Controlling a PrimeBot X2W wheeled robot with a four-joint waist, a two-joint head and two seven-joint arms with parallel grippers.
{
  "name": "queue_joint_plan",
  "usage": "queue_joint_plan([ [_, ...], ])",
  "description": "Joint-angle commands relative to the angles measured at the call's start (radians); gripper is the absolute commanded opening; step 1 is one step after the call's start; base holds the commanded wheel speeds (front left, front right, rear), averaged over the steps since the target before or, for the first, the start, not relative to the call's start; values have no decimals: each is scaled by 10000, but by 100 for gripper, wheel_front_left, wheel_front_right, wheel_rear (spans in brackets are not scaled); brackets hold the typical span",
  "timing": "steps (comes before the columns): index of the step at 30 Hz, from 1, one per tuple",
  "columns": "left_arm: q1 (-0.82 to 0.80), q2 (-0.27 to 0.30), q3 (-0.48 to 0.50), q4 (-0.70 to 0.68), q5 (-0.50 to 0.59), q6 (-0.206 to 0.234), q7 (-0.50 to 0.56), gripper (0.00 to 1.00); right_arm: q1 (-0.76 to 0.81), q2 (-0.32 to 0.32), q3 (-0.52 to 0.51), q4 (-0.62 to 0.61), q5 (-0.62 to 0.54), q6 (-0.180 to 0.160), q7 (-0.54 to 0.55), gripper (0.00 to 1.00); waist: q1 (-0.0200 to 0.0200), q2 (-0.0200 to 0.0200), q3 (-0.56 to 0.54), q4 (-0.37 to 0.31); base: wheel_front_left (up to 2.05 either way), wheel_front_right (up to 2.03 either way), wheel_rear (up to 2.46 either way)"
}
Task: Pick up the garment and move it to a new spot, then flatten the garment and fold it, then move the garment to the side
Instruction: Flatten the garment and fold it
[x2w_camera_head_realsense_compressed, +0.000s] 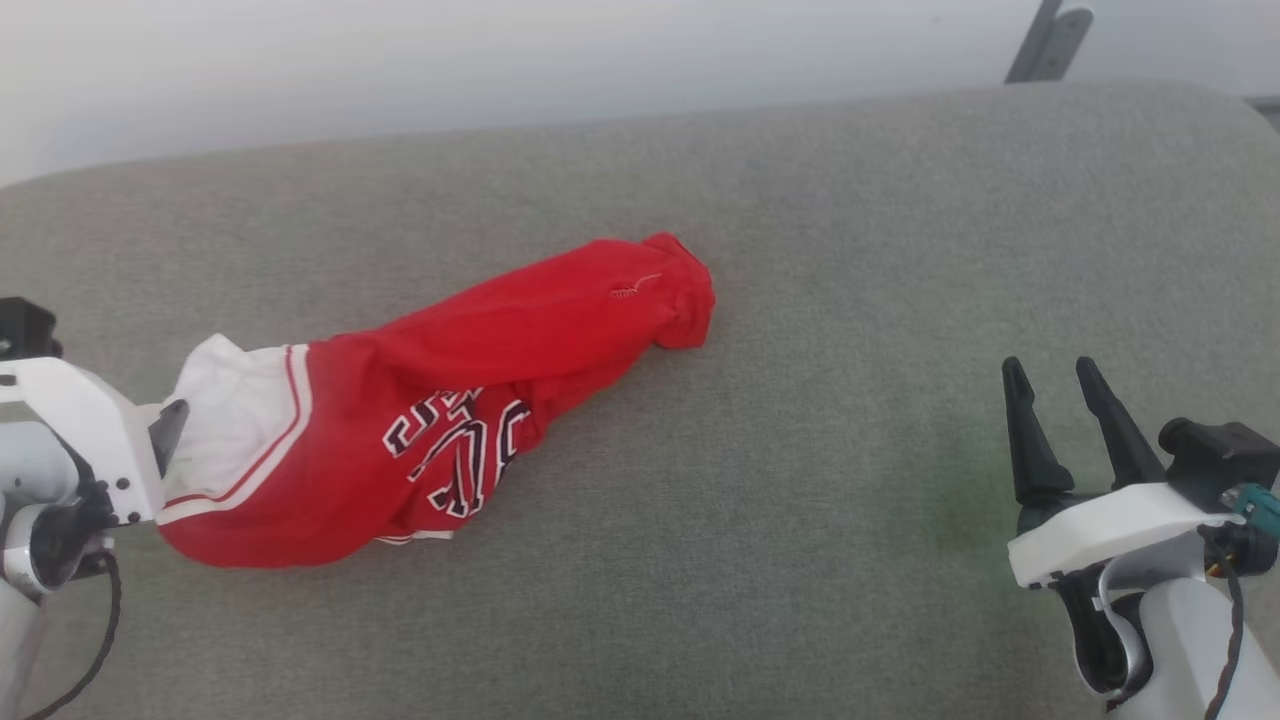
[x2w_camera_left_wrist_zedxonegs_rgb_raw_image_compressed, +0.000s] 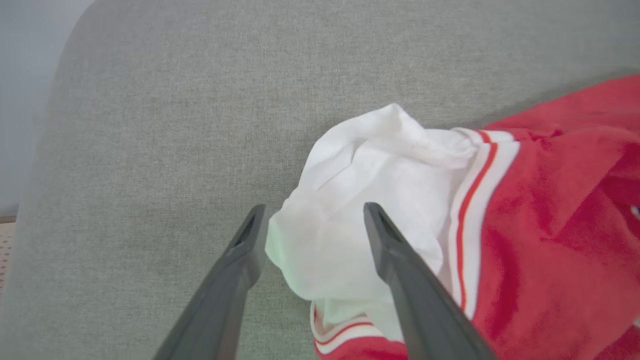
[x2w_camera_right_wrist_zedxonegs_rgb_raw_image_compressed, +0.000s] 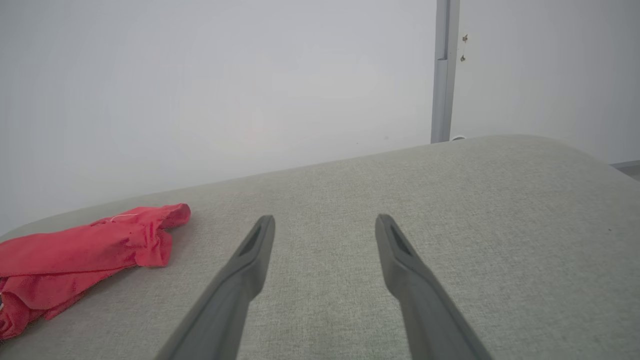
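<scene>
Most of the garment (x2w_camera_head_realsense_compressed: 450, 400) lies bunched lengthwise on the left of the grey padded surface (x2w_camera_head_realsense_compressed: 850, 450), so lifting it by one end may leave it twisted. The left gripper (x2w_camera_left_wrist_zedxonegs_rgb_raw_image_compressed: 314, 212) has its jaws wide around the white sleeve (x2w_camera_left_wrist_zedxonegs_rgb_raw_image_compressed: 360, 175), where thin cloth could slip out. The right gripper (x2w_camera_head_realsense_compressed: 1048, 368) hangs well apart, its jaws also wide.

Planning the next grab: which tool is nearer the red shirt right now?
Left. The left tool sits open at the white sleeve of the shirt; the right tool is far off to its right.

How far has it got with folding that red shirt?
Early. The garment lies in a crumpled heap on the grey cushion, neither flat nor folded. The left gripper stands open at its white sleeve; the right gripper hangs open, apart. Flattening, folding and moving aside remain.
</scene>
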Motion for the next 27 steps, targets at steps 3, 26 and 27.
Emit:
queue_joint_plan([
  [3, -67, 41, -41, -251, 276, -126, -402, 100, 152, -96, -2, -28, -5, 4, 75, 100, 0, 0, -258, 215, 0, 0, 0],
  [26, 3533, -90, 1048, -3106, 663, -12, -6157, 100, 807, -112, -133, -557, -190, 3, 606, 100, 0, 0, -1157, 1175, 0, 0, 0],
  [27, 3906, -161, 1160, -3298, 630, 81, -6444, 100, 798, -165, -159, -571, -169, 4, 649, 100, 0, 0, -1172, 1258, 0, 0, 0],
])
